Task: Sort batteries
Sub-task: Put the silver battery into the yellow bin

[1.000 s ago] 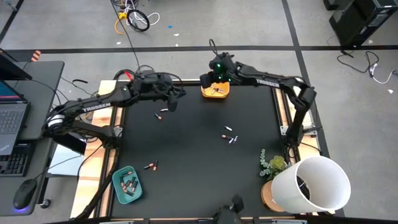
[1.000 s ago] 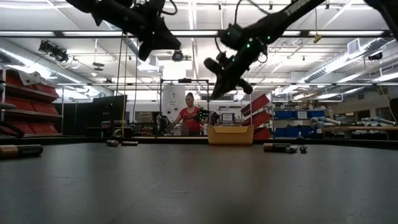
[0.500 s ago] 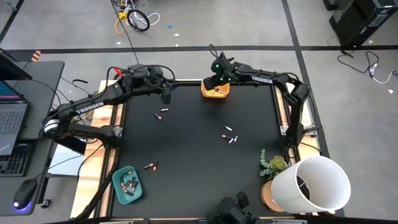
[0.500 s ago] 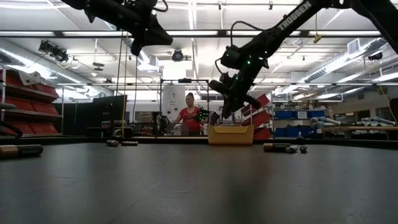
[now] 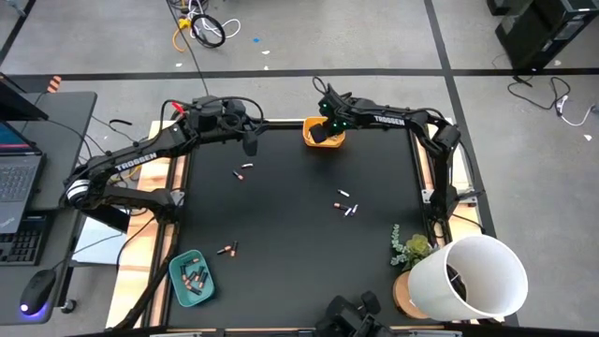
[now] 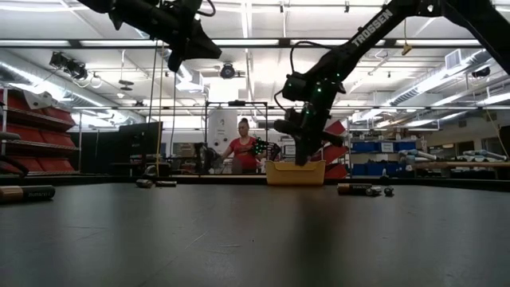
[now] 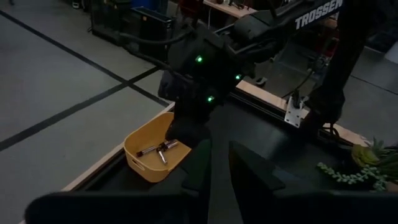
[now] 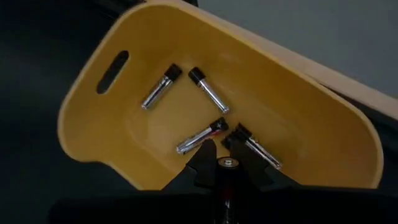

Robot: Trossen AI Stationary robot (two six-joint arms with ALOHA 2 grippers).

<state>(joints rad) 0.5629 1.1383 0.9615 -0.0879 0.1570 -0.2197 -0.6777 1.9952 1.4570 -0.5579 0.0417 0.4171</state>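
The yellow tray sits at the table's far edge, with several silvery batteries lying on its floor. My right gripper hovers over it, at rim height in the low view, and is shut on one battery. My left gripper is raised above the far-left part of the table, with its fingers apart and nothing between them. Loose batteries lie on the black table. A teal tray near the near-left corner holds copper-and-black batteries. My right gripper pinches one battery between its two fingertips, coming from above and pointing down. The battery's silvery end cap faces up toward my wrist camera. The fingers hide the rest of its body. It hangs clear over the tray's inside.
A potted plant and a large white cylinder stand at the near-right corner. A laptop, keyboard and mouse sit on a desk left of the table. A person stands in the room beyond the far edge.
My right gripper has come down toward the yellow tray, from well above it to rim height, still shut on its battery. My left gripper has drawn up and back toward the far-left edge, away from the two batteries beneath it, then held still.
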